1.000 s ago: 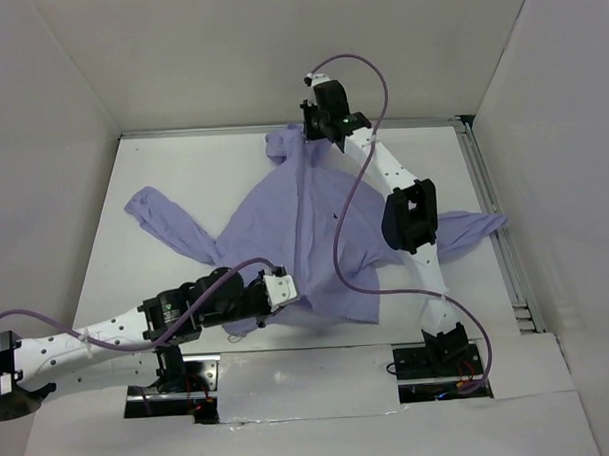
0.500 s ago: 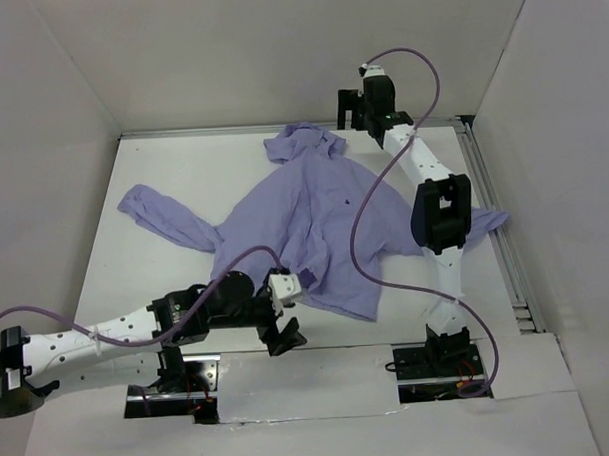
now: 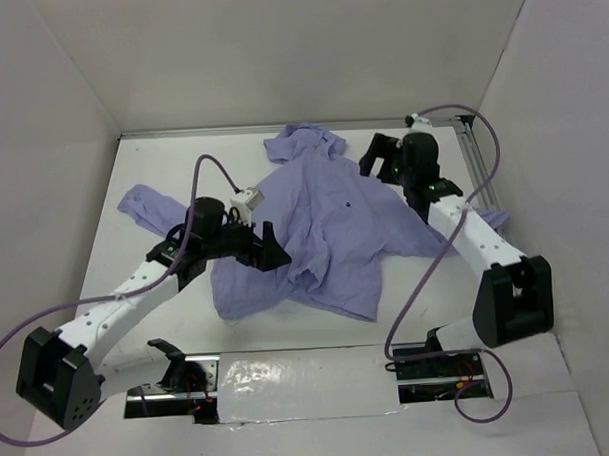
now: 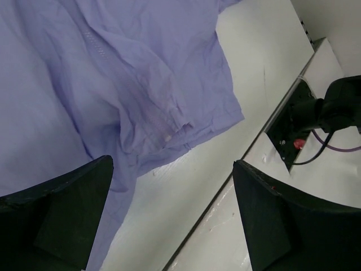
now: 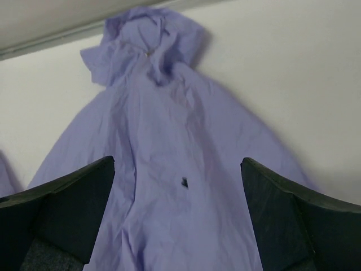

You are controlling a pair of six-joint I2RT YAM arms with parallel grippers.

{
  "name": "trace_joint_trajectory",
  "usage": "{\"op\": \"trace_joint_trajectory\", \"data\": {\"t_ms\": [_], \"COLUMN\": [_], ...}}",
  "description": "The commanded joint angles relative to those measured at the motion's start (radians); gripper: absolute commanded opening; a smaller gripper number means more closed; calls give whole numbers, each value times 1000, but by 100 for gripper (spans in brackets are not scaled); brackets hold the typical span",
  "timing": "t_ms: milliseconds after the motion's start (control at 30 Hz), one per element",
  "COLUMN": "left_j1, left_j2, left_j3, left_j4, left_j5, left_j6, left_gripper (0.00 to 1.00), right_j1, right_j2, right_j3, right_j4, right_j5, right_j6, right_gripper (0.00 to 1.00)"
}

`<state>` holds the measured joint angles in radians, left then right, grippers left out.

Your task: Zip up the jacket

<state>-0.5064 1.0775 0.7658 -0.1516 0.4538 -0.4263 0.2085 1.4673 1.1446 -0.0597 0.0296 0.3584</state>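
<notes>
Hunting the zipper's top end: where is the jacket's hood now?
In the top view, the hood lies at the far edge of the table, near centre, the right tool just right of it.

**Counting What Is There**

One purple jacket [image 3: 325, 227]. One white table [image 3: 162, 163]. Two robot arms: the left arm [image 3: 127, 294] and the right arm [image 3: 475, 237]. Two grippers: the left gripper [image 3: 275, 247] and the right gripper [image 3: 372, 158]. Two purple cables: the left cable [image 3: 204, 161] and the right cable [image 3: 467, 108].
</notes>
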Motion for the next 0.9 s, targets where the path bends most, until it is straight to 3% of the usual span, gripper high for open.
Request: {"op": "trace_joint_trajectory", "data": {"t_ms": [0, 100, 300, 533, 867], "left_j1": [-12, -11, 77, 158, 160], "left_j2": [73, 93, 6, -132, -300], "left_j3": [84, 93, 46, -8, -60], "left_j4": [20, 6, -28, -114, -91], "left_j5": [94, 59, 33, -40, -63], "left_j6": [-22, -43, -88, -112, -123], "left_gripper": [99, 99, 99, 99, 99], "right_j1": [-1, -4, -14, -12, -8], "right_j2": [-131, -269, -590, -864, -1012], "right_j3": [-143, -334, -503, -566, -546], "right_j4": [45, 51, -12, -160, -229], "right_j5": [30, 41, 88, 174, 207], "right_j6": [105, 140, 189, 255, 251], "right_gripper": [100, 100, 100, 100, 100]}}
